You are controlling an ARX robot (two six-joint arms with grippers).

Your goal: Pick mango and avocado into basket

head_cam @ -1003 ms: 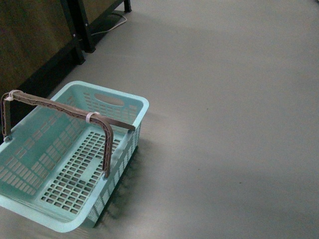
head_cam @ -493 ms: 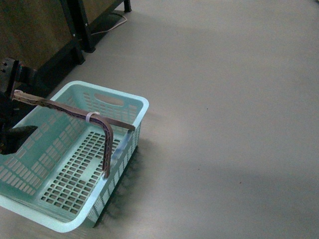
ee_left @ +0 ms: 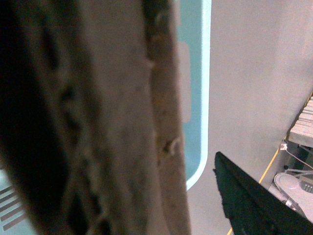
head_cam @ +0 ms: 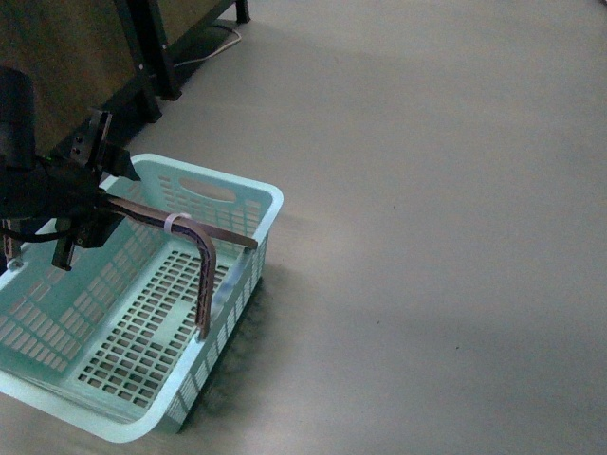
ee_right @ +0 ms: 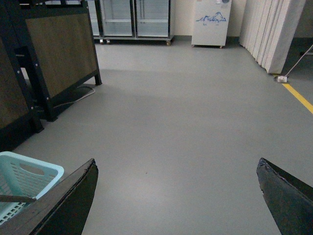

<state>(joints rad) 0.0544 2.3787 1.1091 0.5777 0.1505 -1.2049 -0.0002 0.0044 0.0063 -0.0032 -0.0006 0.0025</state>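
Note:
The pale teal basket (head_cam: 248,192) stands on the grey floor at the lower left of the front view, and its slotted floor shows nothing inside. My left gripper (head_cam: 98,201) is open and straddles the near brown handle (head_cam: 199,248) close to the middle of its top bar. In the left wrist view that handle (ee_left: 98,122) fills the picture very close up, with the basket's rim (ee_left: 196,98) and one black finger (ee_left: 254,205) beside it. My right gripper (ee_right: 176,164) hangs open over bare floor, to the right of the basket's corner (ee_right: 29,174). Mango and avocado are out of view.
Dark wood panels in black frames (head_cam: 85,57) stand just behind the basket, with a cable (head_cam: 213,47) on the floor by them. Far across the room are glass-door fridges (ee_right: 134,17), a white appliance (ee_right: 211,22), a curtain (ee_right: 274,29) and a yellow floor line (ee_right: 298,98).
My left arm has come into the front view from the left and moved up and right onto the basket's handle. The basket has stayed put.

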